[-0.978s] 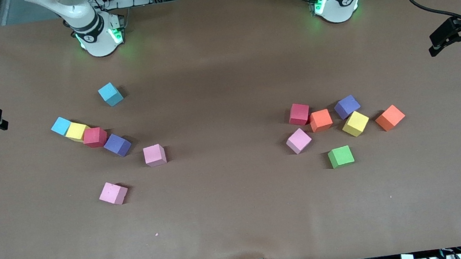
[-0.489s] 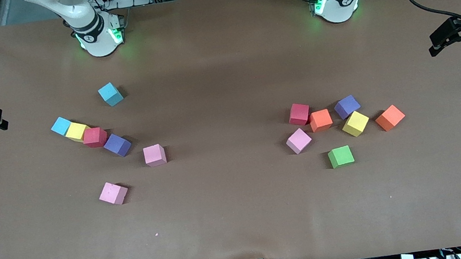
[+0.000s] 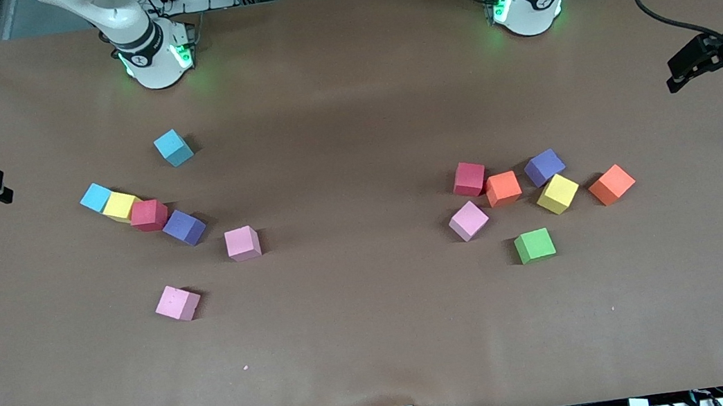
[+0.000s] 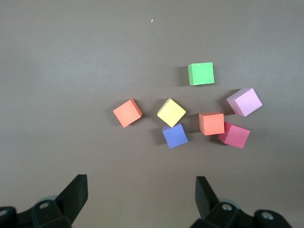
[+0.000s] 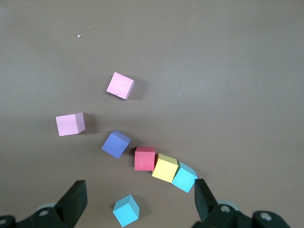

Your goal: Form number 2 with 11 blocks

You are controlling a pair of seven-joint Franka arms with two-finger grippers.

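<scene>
both hands hang open and empty: the left hand [image 4: 137,199] over the worktop [image 3: 379,340] at its own end, the right hand [image 5: 137,202] likewise. the blocks [image 3: 503,188] lie loose in two clusters, one toward each arm's end, no figure begun. risk: the touching yellow block [image 3: 119,205] and red block [image 3: 149,215] leave no finger room, so one gets shoved. no writing is readable.

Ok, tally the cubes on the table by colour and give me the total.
Pink cubes: 3
Purple cubes: 2
Red cubes: 2
Yellow cubes: 2
Orange cubes: 2
Light-blue cubes: 2
Green cube: 1
Total: 14
</scene>
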